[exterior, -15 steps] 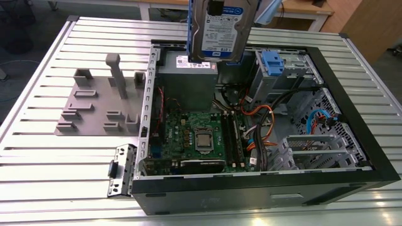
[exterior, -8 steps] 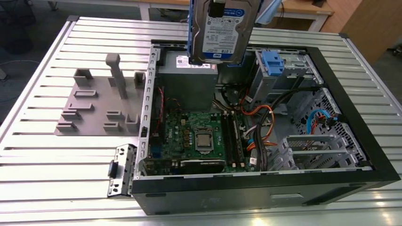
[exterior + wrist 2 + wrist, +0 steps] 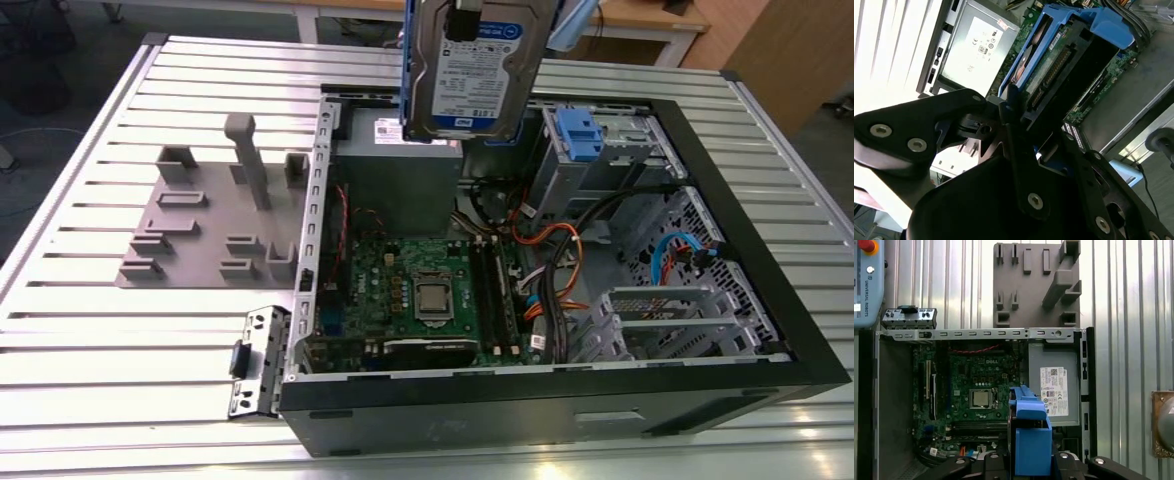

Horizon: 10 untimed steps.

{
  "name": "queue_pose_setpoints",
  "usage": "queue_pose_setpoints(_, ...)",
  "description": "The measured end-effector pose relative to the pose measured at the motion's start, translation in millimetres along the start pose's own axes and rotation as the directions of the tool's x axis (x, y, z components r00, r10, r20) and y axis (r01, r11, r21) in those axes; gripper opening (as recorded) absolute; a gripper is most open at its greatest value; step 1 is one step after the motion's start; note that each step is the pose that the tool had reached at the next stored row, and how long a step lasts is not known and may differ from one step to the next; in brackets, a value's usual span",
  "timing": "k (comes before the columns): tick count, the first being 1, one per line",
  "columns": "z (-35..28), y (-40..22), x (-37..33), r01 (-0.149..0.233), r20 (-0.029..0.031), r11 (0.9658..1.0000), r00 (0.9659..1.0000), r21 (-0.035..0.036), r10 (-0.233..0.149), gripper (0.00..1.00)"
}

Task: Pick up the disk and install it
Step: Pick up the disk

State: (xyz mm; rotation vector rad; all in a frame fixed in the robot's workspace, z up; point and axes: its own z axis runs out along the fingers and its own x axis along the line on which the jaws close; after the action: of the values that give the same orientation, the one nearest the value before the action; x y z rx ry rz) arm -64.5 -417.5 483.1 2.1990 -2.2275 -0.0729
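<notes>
On the exterior view's left, a grey moulded fixture plate (image 3: 187,235) is seen lying on the slatted aluminium table (image 3: 80,330), with a small metal panel (image 3: 254,360) propped just beside the open computer case (image 3: 467,420). Inside the case, the green motherboard (image 3: 400,270) is laid flat, and the grey power supply (image 3: 394,180) is set beyond it. The disk (image 3: 474,70) is held aloft above the power supply, label facing the camera, hung by its upper end from the gripper (image 3: 461,18). Further right, a blue bracket (image 3: 577,130) is fixed to the metal drive cage (image 3: 601,170). In the second wrist view the gripper (image 3: 1014,115) is closed on the disk (image 3: 1051,60), whose circuit-board side and blue rails are shown, though the exact contact is probably masked by the black fingers (image 3: 954,112). In the first wrist view the disk (image 3: 1031,440) is seen edge-on over the case, between motherboard (image 3: 979,380) and power supply (image 3: 1054,385).
</notes>
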Motion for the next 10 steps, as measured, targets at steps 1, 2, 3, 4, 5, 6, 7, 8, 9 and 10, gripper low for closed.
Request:
queue_pose_setpoints(1,0.0,-0.1,0.8,0.0,-0.0001,1.0,1.0,0.0,0.0,0.36)
queue_pose_setpoints(2,-0.1,-0.3,1.5,0.0,-0.0001,1.0,1.0,0.0,0.0,0.36)
queue_pose_setpoints(3,-0.1,-0.5,2.2,0.0,-0.0001,1.0,1.0,-0.0001,0.0,0.36)
queue_pose_setpoints(4,-0.1,-0.7,2.9,0.0,-0.0001,1.0,1.0,0.0,0.0,0.36)
queue_pose_setpoints(5,-0.1,-0.9,3.6,0.0,-0.0001,1.0,1.0,0.0,0.0,0.36)
queue_pose_setpoints(6,-0.1,-1.1,4.3,0.0,-0.0001,1.0,1.0,0.0,0.0,0.36)
queue_pose_setpoints(7,-0.1,-1.3,5.0,0.0,-0.0001,1.0,1.0,0.0,0.0,0.36)
queue_pose_setpoints(8,-0.1,-1.6,6.4,0.0,0.0,1.0,1.0,0.0,0.0,0.36)
queue_pose_setpoints(9,-0.1,-1.8,7.1,0.0,0.0,1.0,1.0,0.0,0.0,0.36)
queue_pose_setpoints(10,-0.1,-1.9,7.9,0.0,-0.0001,1.0,1.0,0.0,0.0,0.36)
